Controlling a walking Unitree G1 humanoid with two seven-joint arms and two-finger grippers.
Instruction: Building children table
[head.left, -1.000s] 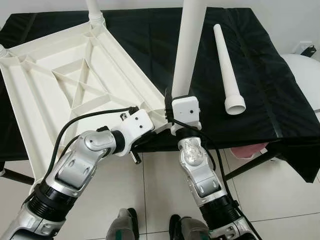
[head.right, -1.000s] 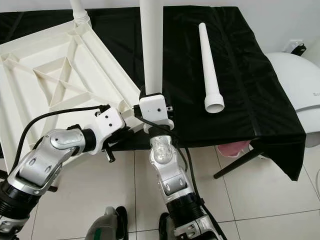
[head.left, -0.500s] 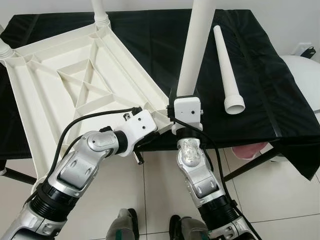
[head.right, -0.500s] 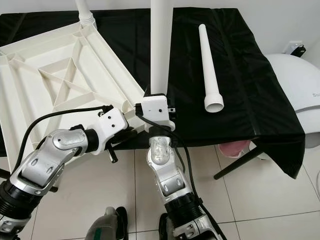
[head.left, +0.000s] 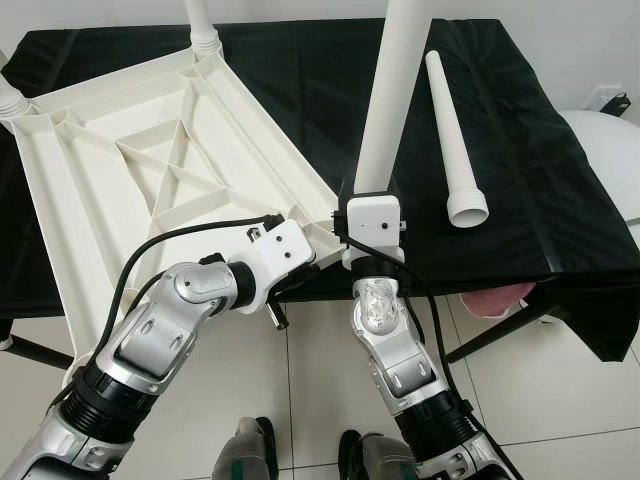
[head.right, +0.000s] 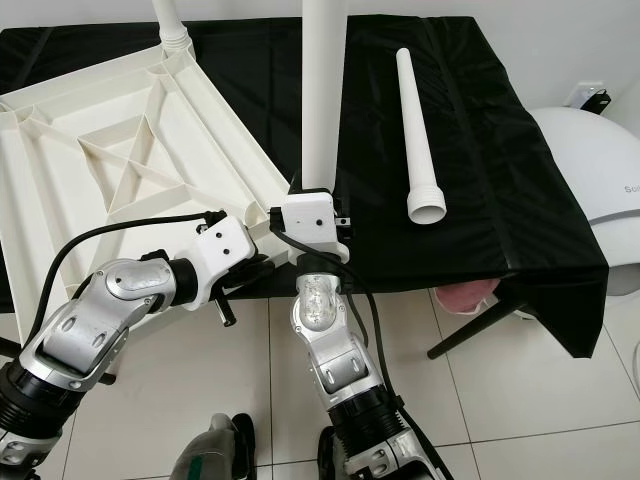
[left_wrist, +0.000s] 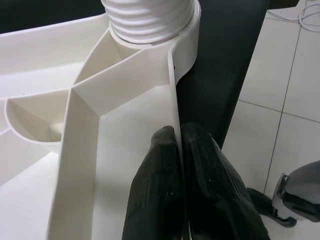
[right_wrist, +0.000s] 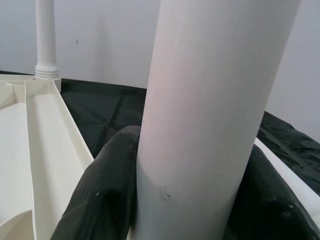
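Note:
A white plastic tabletop lies upside down on a table covered in black cloth. My left gripper is shut on the tabletop's rim just beside the near corner socket. My right gripper is shut on a white leg that stands upright at that corner, its fingers on either side of the tube. A loose leg lies on the cloth to the right. Two legs stand in the far corners.
A white rounded object sits to the right of the table. Something pink shows under the cloth's front edge, beside a black table leg. My feet stand on pale tiled floor.
The tabletop has shifted a little to the right, and the held leg's top now leans slightly further right. Both grippers keep their hold.

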